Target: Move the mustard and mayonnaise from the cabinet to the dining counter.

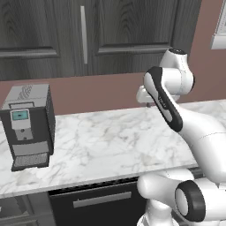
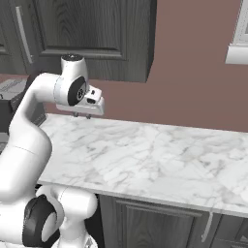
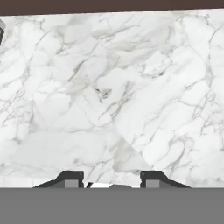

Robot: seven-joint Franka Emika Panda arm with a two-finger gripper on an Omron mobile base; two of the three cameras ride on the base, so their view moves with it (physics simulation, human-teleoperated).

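Fingertips (image 3: 72, 178) of the claw (image 3: 111, 180) point straight down at bare marble worktop (image 3: 131, 87); the claw is open and grasps nothing. Beyond and above it hangs the cabinet (image 1: 123, 26), both doors closed, one steel bar handle (image 1: 83, 28) up and to its left. Far off to the claw's left sits a coffee machine (image 1: 28, 126). As I judge it, the step in hand is opening the cabinet: lift the hand clear of the worktop, keep the fingers spread, meet the handle square, then pull outward along the door's swing. Mustard and mayonnaise are presumably behind those doors, hidden. The dining counter lies outside these views.
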